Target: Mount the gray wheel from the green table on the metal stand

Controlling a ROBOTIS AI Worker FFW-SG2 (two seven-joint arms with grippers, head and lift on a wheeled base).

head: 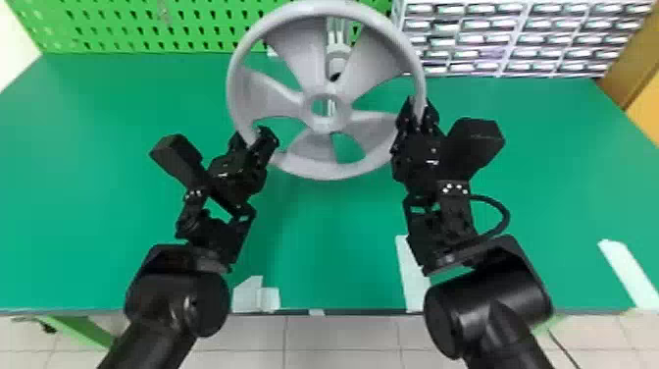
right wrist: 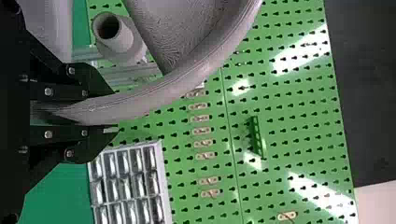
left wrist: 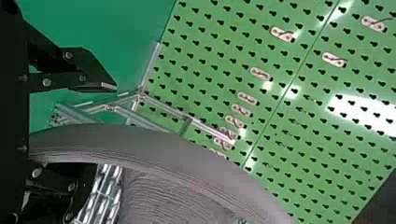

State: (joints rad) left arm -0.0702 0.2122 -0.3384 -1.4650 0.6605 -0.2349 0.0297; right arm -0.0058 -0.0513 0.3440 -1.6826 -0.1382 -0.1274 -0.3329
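left gripper (head: pixel 256 139) has its jaws spread; right gripper (head: pixel 418 116) has its jaws clamped.

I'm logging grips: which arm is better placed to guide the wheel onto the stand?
Probably right: the right gripper clasps the rim; the left gripper has its fingers apart around it.

Bright light, white glare on pegboard (left wrist: pixel 299 140)

Gray all over on the round, spoked plastic-looking wheel (head: pixel 333 171), fine lines striping it! Deep plain green across the flat desk (head: pixel 318 235), brighter green on the metal pegboard (head: pixel 147 24), patterned with dark keyhole rows! Silver on the barred metal stand (left wrist: pixel 161 108), white on the flat tape strips (head: pixel 627 272)!
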